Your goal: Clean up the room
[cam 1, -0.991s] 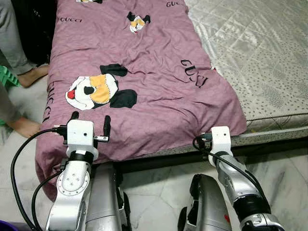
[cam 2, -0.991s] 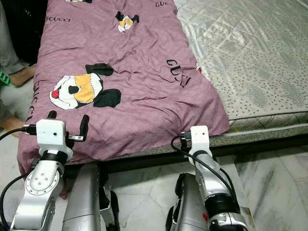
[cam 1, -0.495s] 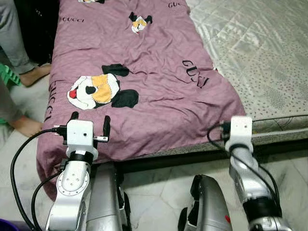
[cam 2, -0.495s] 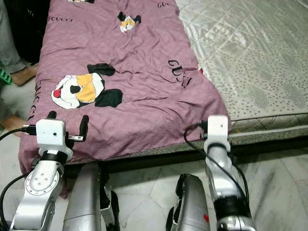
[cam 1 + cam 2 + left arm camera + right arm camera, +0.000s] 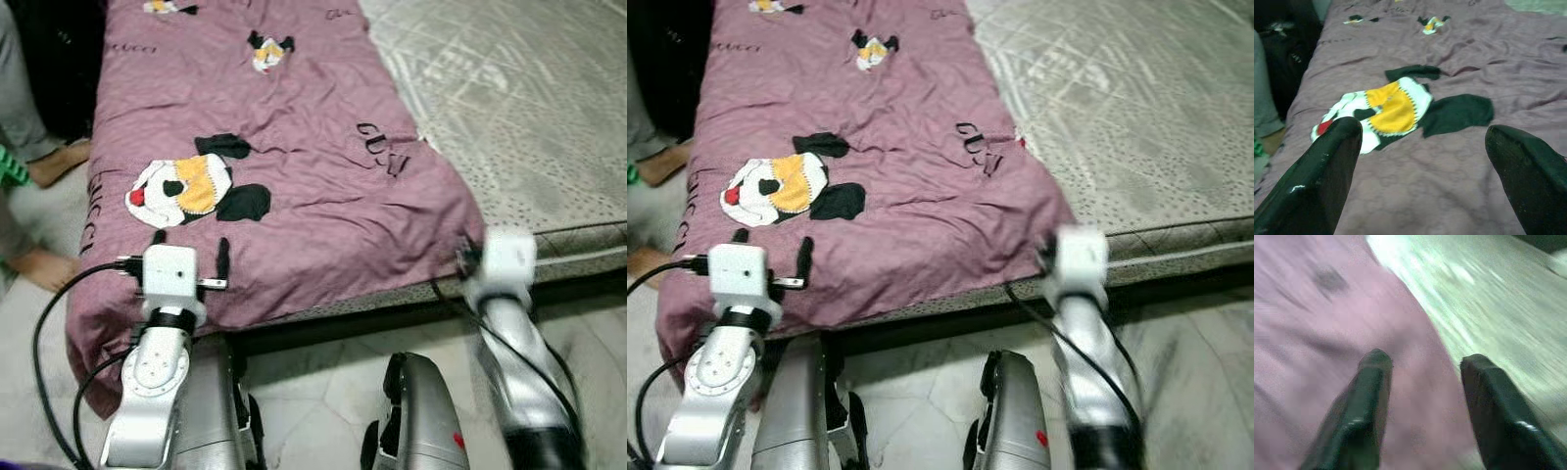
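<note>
Mauve quilted blanket, cartoon-mouse print, rumpled over grey stitched mattress; left pincer and right pincer both released.

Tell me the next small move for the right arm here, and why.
Probably ease the right gripper forward and down onto the near right corner of the mauve cartoon-print quilt. Its jaws are open, above the quilt's edge beside the grey quilted mattress; the left gripper is already open over the near left edge.

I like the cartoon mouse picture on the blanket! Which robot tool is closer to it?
Left. The left tool sits just below the mouse picture; the right tool is by the blanket's near right corner.
</note>
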Controlling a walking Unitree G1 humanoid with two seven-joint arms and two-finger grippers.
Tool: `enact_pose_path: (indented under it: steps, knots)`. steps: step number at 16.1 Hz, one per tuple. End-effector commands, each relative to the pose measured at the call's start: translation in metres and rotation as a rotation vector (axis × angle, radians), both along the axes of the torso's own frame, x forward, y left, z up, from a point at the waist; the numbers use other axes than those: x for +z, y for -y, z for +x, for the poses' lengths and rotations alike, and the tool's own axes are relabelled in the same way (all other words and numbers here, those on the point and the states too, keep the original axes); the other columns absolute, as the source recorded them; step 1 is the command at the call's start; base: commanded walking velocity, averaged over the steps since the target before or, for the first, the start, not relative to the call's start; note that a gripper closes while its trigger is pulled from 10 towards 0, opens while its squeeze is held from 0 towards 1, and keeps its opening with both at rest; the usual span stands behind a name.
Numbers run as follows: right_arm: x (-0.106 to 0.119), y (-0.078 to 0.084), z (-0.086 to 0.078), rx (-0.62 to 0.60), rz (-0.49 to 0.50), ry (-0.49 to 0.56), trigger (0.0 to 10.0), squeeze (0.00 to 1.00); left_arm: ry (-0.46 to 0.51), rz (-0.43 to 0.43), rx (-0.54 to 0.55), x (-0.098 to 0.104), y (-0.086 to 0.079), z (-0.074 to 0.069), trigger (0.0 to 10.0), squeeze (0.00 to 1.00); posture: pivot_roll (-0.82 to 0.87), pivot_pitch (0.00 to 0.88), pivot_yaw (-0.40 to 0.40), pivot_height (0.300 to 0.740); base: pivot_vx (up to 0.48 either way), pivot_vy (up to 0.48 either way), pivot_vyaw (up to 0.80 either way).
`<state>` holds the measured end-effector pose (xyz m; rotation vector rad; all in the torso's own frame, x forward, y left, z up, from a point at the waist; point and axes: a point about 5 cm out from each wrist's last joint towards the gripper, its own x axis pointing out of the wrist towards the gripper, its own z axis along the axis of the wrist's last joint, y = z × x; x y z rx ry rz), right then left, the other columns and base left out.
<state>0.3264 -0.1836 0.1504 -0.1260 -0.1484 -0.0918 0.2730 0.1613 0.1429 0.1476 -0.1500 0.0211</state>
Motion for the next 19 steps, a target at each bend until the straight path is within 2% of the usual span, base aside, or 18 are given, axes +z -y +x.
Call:
enact_pose_path:
  steps: [1,2,4,5,7,9,11,14,15,17,19]
  knots:
    - [0.002,-0.011,0.000,0.061,0.019,0.017,10.0,1.00,-0.007,0.010,0.002,-0.002,-0.002,-0.003,10.0,0.00,0.09,0.256,0.008,0.543,0.000,0.000,0.00]
    - [0.003,-0.015,0.003,0.079,0.041,0.017,10.0,1.00,-0.006,0.012,0.002,-0.001,-0.002,-0.004,10.0,0.00,0.11,0.266,0.012,0.543,0.000,0.000,0.00]
    - [0.002,-0.040,0.015,0.209,0.103,-0.005,10.0,1.00,-0.003,0.046,-0.005,0.002,-0.006,-0.014,10.0,0.00,0.15,0.290,0.029,0.543,0.000,0.000,0.00]
    - [0.001,-0.043,0.016,0.226,0.109,-0.009,10.0,1.00,-0.004,0.049,-0.006,0.002,-0.006,-0.016,10.0,0.00,0.15,0.290,0.029,0.543,0.000,0.000,0.00]
    - [-0.005,-0.070,0.025,0.333,0.168,-0.044,10.0,1.00,-0.012,0.067,-0.012,0.002,-0.009,-0.023,10.0,0.00,0.19,0.317,0.047,0.543,0.000,0.000,0.00]
    - [-0.008,-0.085,0.029,0.359,0.177,-0.058,10.0,1.00,-0.018,0.070,-0.014,0.002,-0.009,-0.025,10.0,0.00,0.20,0.329,0.052,0.543,0.000,0.000,0.00]
    - [-0.003,-0.116,0.041,0.416,0.220,-0.088,10.0,1.00,-0.019,0.073,-0.036,0.006,-0.002,-0.034,10.0,0.00,0.24,0.357,0.058,0.543,0.000,0.000,0.00]
    - [-0.001,-0.124,0.049,0.415,0.209,-0.122,10.0,1.00,-0.022,0.076,-0.044,0.008,0.000,-0.038,10.0,0.00,0.27,0.366,0.052,0.543,0.000,0.000,0.00]
    - [-0.001,-0.120,0.058,0.377,0.186,-0.178,10.0,1.00,-0.026,0.079,-0.042,0.010,-0.001,-0.039,10.0,0.00,0.28,0.372,0.046,0.543,0.000,0.000,0.00]
    - [0.001,-0.110,0.064,0.330,0.162,-0.210,10.0,1.00,-0.028,0.081,-0.040,0.010,-0.001,-0.040,10.0,0.00,0.28,0.373,0.042,0.543,0.000,0.000,0.00]
    - [-0.001,-0.085,0.071,0.212,0.109,-0.274,10.0,1.00,-0.038,0.083,-0.035,0.009,-0.001,-0.042,10.0,0.00,0.28,0.370,0.032,0.543,0.000,0.000,0.00]
